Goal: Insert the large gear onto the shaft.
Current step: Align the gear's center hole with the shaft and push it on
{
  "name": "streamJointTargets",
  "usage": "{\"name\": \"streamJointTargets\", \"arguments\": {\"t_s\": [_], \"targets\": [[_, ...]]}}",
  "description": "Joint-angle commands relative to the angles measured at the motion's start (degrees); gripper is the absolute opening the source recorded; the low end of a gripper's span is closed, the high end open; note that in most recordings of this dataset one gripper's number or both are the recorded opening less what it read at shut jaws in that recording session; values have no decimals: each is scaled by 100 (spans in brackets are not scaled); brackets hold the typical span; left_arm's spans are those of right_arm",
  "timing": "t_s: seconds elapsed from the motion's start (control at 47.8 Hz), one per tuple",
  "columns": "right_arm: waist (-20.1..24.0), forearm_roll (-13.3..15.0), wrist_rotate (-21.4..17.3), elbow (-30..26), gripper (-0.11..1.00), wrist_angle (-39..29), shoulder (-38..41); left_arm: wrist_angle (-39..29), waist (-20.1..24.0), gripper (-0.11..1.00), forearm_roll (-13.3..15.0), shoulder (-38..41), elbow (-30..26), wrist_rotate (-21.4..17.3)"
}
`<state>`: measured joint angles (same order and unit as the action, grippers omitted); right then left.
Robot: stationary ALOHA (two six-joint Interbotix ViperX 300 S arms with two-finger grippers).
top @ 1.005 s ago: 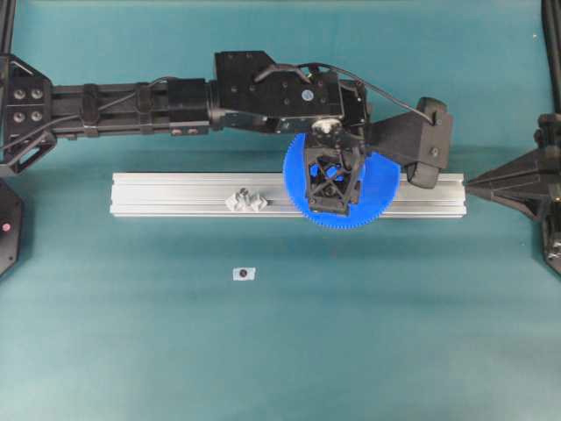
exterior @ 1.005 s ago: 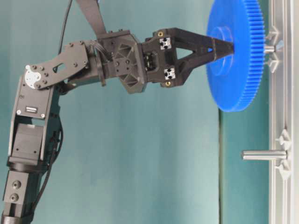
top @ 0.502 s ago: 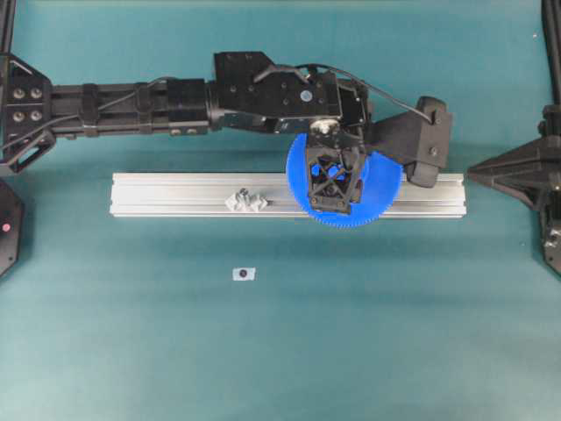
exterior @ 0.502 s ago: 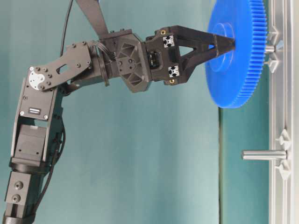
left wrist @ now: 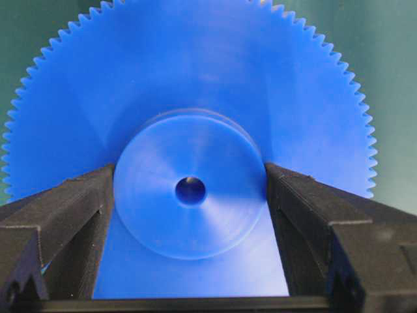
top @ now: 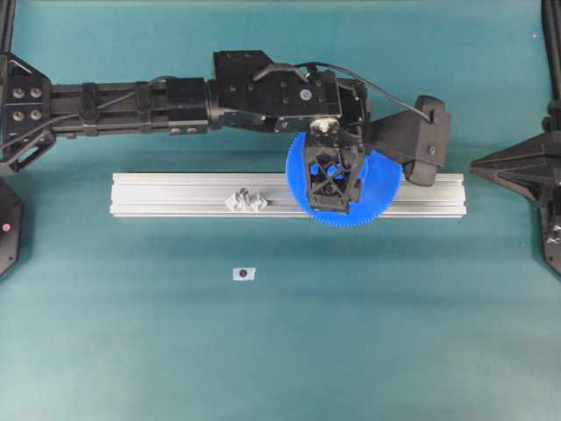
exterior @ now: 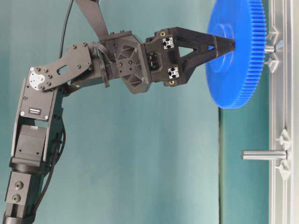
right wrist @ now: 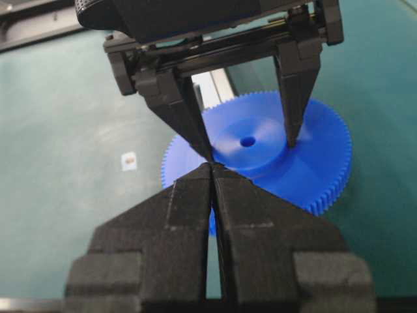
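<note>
I'm gripping the large gear (left wrist: pixel 190 130) by its hub, left gripper (left wrist: pixel 190 195) fingers at 3 and 9 o'clock — rigid, light, slick plastic; right gripper (right wrist: pixel 213 171) is sitting closed, empty.

Left arm stretched out across the tabletop, wrist bent down, left end effector (top: pixel 331 203) fingers (left wrist: pixel 294 210) spread wide, pointing down. Right end effector (right wrist: pixel 213 171) fully closed, parked at the right edge.

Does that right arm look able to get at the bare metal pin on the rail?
Probably yes: the bare pin stands clear of the blue gear, and the right pincer, shut, holds nothing.
</note>
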<state>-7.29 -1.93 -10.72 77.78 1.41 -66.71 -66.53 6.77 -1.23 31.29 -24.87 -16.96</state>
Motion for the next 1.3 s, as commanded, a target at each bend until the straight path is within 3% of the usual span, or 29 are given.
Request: {"name": "streamJointTargets", "arguments": {"t_s": [0.0,1.277], "targets": [[-9,9,-70,-53,7,26,35,-9,26,76,0,-141,-26,0],[-18,9,-62,-62,7,26,35,114,35,76,0,-237,-44,62]]}}
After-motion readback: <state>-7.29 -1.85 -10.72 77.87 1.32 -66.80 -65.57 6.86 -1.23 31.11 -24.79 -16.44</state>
